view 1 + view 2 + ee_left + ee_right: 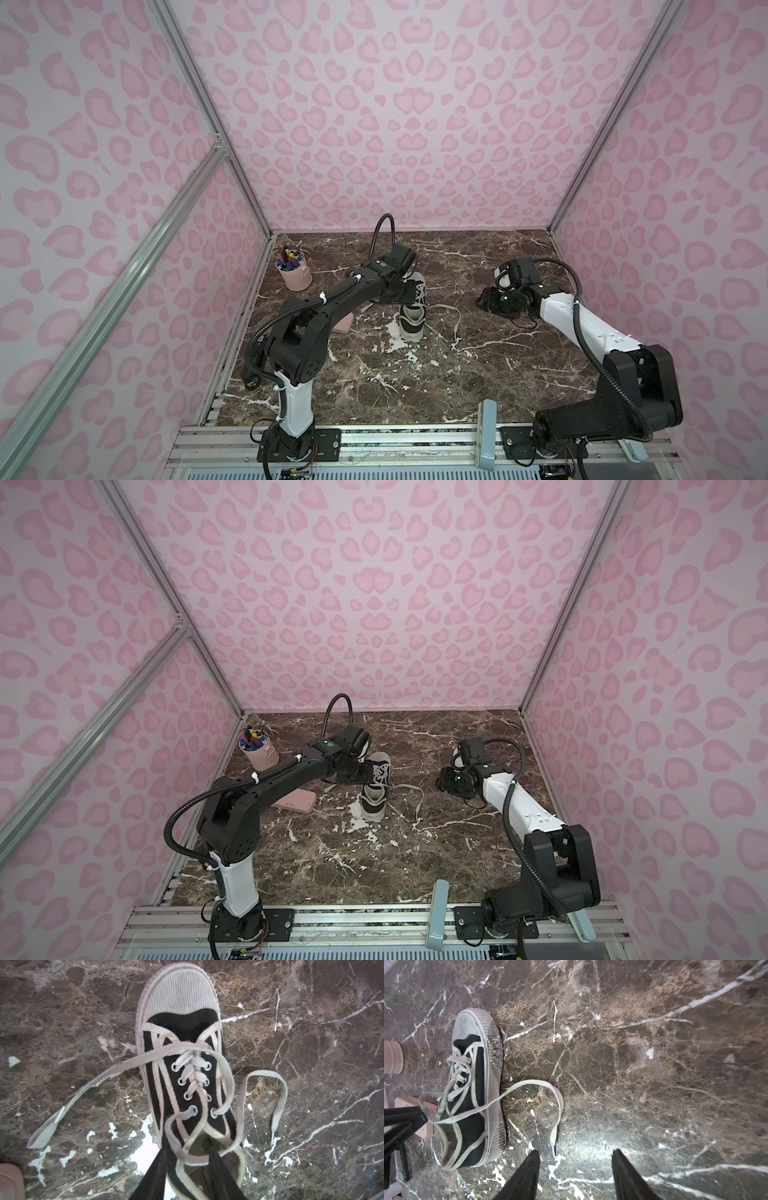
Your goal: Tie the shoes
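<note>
**Sneaker of black canvas, white rubber sole and toe cap, stands untied at mid-table**

Nearest the camera, the dark brown, white-veined marble tabletop shows only its veining. Beyond it the sneaker stands on its sole a little left of centre in both top views, heel toward the camera, toe toward the back.

Its long white flat laces run through the eyelets but hang loose. One end trails over the shoe's side onto the marble. The other bends away in a wide curve on the right.

A flat pink rectangular case lies just left of the shoe, partly under the left arm.

The left gripper hangs over the shoe's open collar. Its two black fingers stand narrowly apart, and a slack loop of lace lies across the gap, touching them. It is not yet pinched.

Well to the right, the right gripper hovers above bare marble. Its black fingers are about half open and grasp nothing, with the tip of the curved lace just ahead of them.

Farther back on the left stands a pink cylindrical cup of pens. Behind everything rises a pink leopard-print wall.
</note>
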`<action>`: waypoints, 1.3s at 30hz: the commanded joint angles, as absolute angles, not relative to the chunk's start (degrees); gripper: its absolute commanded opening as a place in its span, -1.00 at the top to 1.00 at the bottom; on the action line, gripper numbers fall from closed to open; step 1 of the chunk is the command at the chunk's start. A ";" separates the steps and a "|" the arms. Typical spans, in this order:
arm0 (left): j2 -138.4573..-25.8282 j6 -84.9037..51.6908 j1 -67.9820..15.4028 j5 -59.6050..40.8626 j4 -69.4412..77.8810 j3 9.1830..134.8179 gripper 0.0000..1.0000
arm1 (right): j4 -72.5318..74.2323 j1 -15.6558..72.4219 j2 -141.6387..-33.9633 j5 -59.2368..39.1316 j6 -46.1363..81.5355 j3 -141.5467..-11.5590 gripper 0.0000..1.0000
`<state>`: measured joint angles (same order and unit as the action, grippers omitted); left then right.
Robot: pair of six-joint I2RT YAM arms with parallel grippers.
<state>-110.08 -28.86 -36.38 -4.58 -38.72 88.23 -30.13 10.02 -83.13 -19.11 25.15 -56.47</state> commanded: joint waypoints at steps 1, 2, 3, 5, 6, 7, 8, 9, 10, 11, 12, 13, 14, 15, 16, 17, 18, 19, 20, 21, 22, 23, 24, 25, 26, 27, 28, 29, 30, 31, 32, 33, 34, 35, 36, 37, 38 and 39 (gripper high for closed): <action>-110.81 -29.33 -36.17 -5.21 -37.80 87.89 0.36 | -29.21 10.62 -83.46 -18.90 25.73 -56.69 -0.16; -110.84 -29.49 -36.20 -5.44 -37.51 87.73 0.37 | -28.90 11.03 -83.58 -19.07 25.90 -56.58 -0.16; -110.91 -29.60 -36.17 -5.51 -37.23 87.63 0.38 | -28.56 11.44 -83.64 -19.15 25.95 -56.40 -0.16; -111.29 -29.87 -36.23 -5.47 -36.91 87.66 0.41 | -27.89 12.33 -83.87 -19.46 26.65 -56.27 -0.16; -111.52 -30.01 -36.13 -5.53 -37.00 87.72 0.43 | -27.63 12.66 -83.99 -19.66 27.03 -56.25 -0.16; -111.70 -30.14 -36.12 -5.90 -36.85 87.88 0.46 | -27.19 13.02 -84.02 -19.85 27.43 -56.05 -0.16; -111.78 -30.35 -36.08 -6.18 -36.69 87.98 0.48 | -26.58 13.39 -84.10 -19.94 27.75 -55.88 -0.16; -111.60 -30.57 -36.12 -6.27 -36.33 87.98 0.52 | -26.23 13.65 -84.27 -19.87 27.84 -55.82 -0.16; -111.47 -30.75 -36.12 -6.33 -35.94 87.89 0.57 | -26.15 13.86 -84.64 -19.84 27.86 -55.96 -0.16; -111.38 -30.80 -36.12 -6.24 -35.85 87.93 0.63 | -26.11 14.05 -85.02 -19.96 27.86 -56.07 -0.15; -111.36 -30.82 -36.12 -6.24 -35.84 88.19 0.67 | -26.00 14.27 -85.24 -20.01 27.86 -56.18 -0.15; -111.36 -30.76 -36.12 -6.40 -35.89 88.55 0.75 | -25.65 14.61 -85.49 -20.25 27.81 -56.22 -0.15; -111.36 -30.76 -36.12 -6.68 -35.95 88.89 0.82 | -25.18 15.04 -85.61 -20.50 27.85 -56.08 -0.15; -111.25 -30.83 -36.12 -7.03 -35.90 89.15 0.86 | -24.53 15.34 -85.73 -20.80 27.86 -55.99 -0.15; -111.20 -30.87 -36.12 -7.42 -36.00 89.52 0.88 | -23.78 15.66 -85.92 -21.36 28.06 -55.91 -0.15; -111.17 -31.01 -36.08 -7.68 -35.96 89.89 0.89 | -23.02 15.93 -86.16 -21.89 28.44 -55.71 -0.15; -111.18 -31.11 -36.12 -7.95 -36.16 90.30 0.89 | -22.27 16.19 -86.37 -22.26 28.87 -55.48 -0.15; -111.33 -31.28 -36.12 -8.36 -36.52 91.04 0.89 | -21.29 16.20 -86.69 -22.79 29.31 -55.31 -0.16; -111.59 -31.61 -36.10 -8.86 -36.76 91.72 0.89 | -20.63 16.45 -87.04 -23.23 29.68 -55.29 -0.16; -111.79 -31.97 -36.12 -9.26 -36.74 92.21 0.89 | -20.04 16.65 -87.35 -23.44 30.00 -55.31 -0.16; -112.12 -32.31 -36.11 -10.05 -36.53 92.73 0.89 | -19.34 16.90 -87.73 -23.78 30.23 -55.28 -0.16; -112.43 -32.74 -36.12 -10.44 -36.46 93.25 0.88 | -18.78 17.24 -88.25 -24.19 30.25 -55.41 -0.15; -112.65 -33.15 -36.08 -10.73 -36.34 93.74 0.87 | -18.28 17.40 -88.60 -24.55 30.40 -55.51 -0.15; -113.00 -33.74 -36.11 -10.72 -36.29 94.23 0.87 | -17.59 17.85 -89.08 -24.98 30.47 -55.59 -0.15; -113.23 -34.51 -36.12 -10.45 -36.23 94.62 0.87 | -16.81 18.01 -89.57 -25.29 30.79 -55.48 -0.16; -113.33 -34.98 -36.11 -10.35 -35.77 94.74 0.86 | -16.17 18.25 -90.00 -25.55 31.15 -55.39 -0.16; -113.50 -35.43 -36.17 -10.61 -34.99 94.70 0.85 | -15.15 18.37 -90.57 -25.84 31.66 -55.19 -0.16; -113.80 -36.03 -36.05 -10.80 -34.34 94.88 0.85 | -14.35 18.45 -91.13 -26.08 32.34 -54.99 -0.17; -114.21 -36.64 -36.03 -11.19 -33.86 95.04 0.85 | -13.89 18.45 -91.50 -26.16 32.66 -54.86 -0.17; -114.74 -37.22 -35.94 -11.85 -33.13 95.25 0.84 | -13.48 18.45 -91.90 -26.21 32.84 -54.84 -0.17; -115.39 -37.43 -35.94 -12.47 -32.66 95.78 0.84 | -13.50 18.35 -92.10 -25.75 32.87 -55.00 -0.17; -116.05 -37.44 -35.90 -12.54 -32.89 96.50 0.84 | -13.54 18.30 -92.24 -25.60 32.73 -55.20 -0.17; -116.69 -37.44 -35.76 -12.33 -33.06 97.23 0.83 | -13.69 18.14 -92.25 -25.49 32.49 -55.45 -0.17; -117.16 -37.60 -35.63 -12.54 -32.74 97.73 0.83 | -13.95 18.04 -92.27 -25.33 32.20 -55.62 -0.17; -117.53 -38.08 -35.43 -12.92 -32.08 97.97 0.83 | -14.37 18.05 -92.33 -24.97 31.94 -55.80 -0.17; -117.96 -38.79 -35.20 -13.65 -31.08 98.15 0.83 | -14.78 18.03 -92.44 -24.56 31.55 -55.99 -0.17; -118.43 -39.61 -35.08 -14.31 -30.13 98.44 0.83 | -15.06 18.08 -92.57 -24.20 31.32 -56.07 -0.17; -118.92 -40.12 -35.07 -14.81 -29.71 98.78 0.83 | -15.27 18.02 -92.83 -24.17 31.22 -56.17 -0.17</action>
